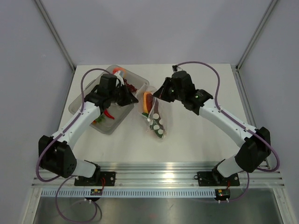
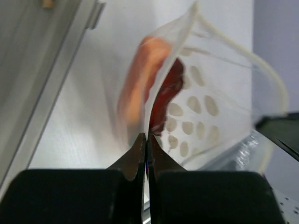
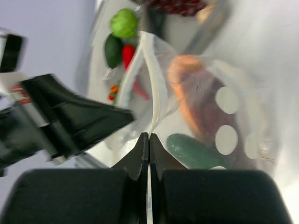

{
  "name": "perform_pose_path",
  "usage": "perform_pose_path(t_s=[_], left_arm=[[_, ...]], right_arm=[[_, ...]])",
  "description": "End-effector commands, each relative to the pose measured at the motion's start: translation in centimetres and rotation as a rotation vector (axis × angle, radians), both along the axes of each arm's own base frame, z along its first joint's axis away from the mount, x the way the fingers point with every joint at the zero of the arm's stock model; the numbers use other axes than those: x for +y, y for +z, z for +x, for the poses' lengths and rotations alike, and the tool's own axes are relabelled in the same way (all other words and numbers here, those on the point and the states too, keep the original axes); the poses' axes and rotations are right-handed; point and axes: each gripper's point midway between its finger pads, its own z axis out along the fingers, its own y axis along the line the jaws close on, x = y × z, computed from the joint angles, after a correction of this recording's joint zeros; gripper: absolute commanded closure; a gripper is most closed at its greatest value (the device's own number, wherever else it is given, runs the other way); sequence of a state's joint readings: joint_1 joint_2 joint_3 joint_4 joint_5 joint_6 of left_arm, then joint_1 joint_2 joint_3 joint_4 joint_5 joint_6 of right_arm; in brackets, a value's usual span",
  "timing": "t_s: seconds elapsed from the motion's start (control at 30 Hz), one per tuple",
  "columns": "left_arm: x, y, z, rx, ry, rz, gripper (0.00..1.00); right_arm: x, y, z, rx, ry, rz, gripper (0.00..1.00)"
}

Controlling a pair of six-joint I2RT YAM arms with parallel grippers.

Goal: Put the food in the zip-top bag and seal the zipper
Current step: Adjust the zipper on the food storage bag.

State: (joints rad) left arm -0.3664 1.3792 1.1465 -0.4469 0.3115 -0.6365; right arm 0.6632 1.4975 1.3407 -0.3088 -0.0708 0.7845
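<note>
Partly done: left gripper [image 2: 145, 142] and right gripper [image 3: 148, 140] pinch the zip-top bag [image 2: 205, 88] open, wedge [image 3: 180, 79] inside, lime [image 3: 124, 22] and chili [image 3: 128, 53] outstanding.

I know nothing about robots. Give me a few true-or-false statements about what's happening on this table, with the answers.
1. Both the left gripper and the right gripper are pinching the edge of the zip-top bag. True.
2. The bag is empty. False: an orange-red wedge and a dark-green cucumber lie inside it.
3. A light-green lime sits in the clear tray. True.
4. The zipper is sealed shut. False: the two lips of the mouth stand apart, so the bag is open.
5. The red chili is inside the bag. False: it lies in the tray.
</note>
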Motion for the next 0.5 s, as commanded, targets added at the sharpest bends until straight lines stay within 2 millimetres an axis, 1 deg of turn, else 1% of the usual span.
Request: perform_pose_path(t_s=[0.0,0.03,0.07,0.1,0.13,0.17,0.2,0.23,0.27,0.3,0.33,0.37,0.4,0.43,0.47], left_arm=[[-3.3,10.6,-0.3,-0.2,-0.18,-0.201,1.0],[-3.9,11.6,-0.8,-0.195,-0.226,-0.246,1.0],[-3.8,12.3,-0.8,-0.201,-0.239,-0.263,1.0],[-3.9,12.6,-0.7,-0.193,-0.253,-0.273,1.0],[-4.2,11.3,-0.5,-0.152,-0.276,-0.278,1.0],[-3.8,10.3,0.0,-0.121,-0.271,-0.279,1.0],[-3.7,8.7,0.3,-0.074,-0.273,-0.283,1.0],[-3.7,6.8,-0.1,0.004,-0.296,-0.308,1.0],[-3.6,4.3,0.6,0.077,-0.285,-0.31,1.0],[-3.6,2.9,0.5,0.115,-0.282,-0.307,1.0],[-3.4,1.3,0.5,0.146,-0.271,-0.293,1.0],[-3.5,0.0,0.5,0.178,-0.267,-0.289,1.0],[-3.5,-0.7,0.5,0.188,-0.263,-0.286,1.0],[-3.4,-1.4,0.3,0.206,-0.265,-0.276,1.0],[-3.3,-1.4,0.4,0.207,-0.269,-0.269,1.0]], right_arm=[[-4.0,6.5,0.4,-0.165,-0.088,-0.075,1.0],[-4.4,8.1,0.4,-0.208,-0.085,-0.094,1.0],[-5.0,8.6,0.3,-0.219,-0.095,-0.114,1.0],[-5.5,8.2,0.0,-0.21,-0.095,-0.147,1.0],[-5.8,7.5,0.0,-0.211,-0.093,-0.178,1.0],[-6.1,6.5,0.2,-0.196,-0.102,-0.202,1.0],[-6.0,5.6,0.3,-0.184,-0.1,-0.213,1.0],[-5.7,3.2,0.0,-0.142,-0.075,-0.229,1.0],[-5.3,1.8,0.2,-0.118,-0.067,-0.236,1.0],[-4.9,0.8,0.4,-0.104,-0.063,-0.232,1.0],[-4.8,-1.6,0.6,-0.06,-0.062,-0.262,1.0],[-4.8,-2.6,0.6,-0.034,-0.064,-0.28,1.0],[-4.8,-3.3,0.6,-0.011,-0.065,-0.289,1.0],[-4.6,-3.3,0.7,-0.004,-0.062,-0.29,1.0],[-4.2,-2.9,0.7,-0.015,-0.054,-0.28,1.0]])
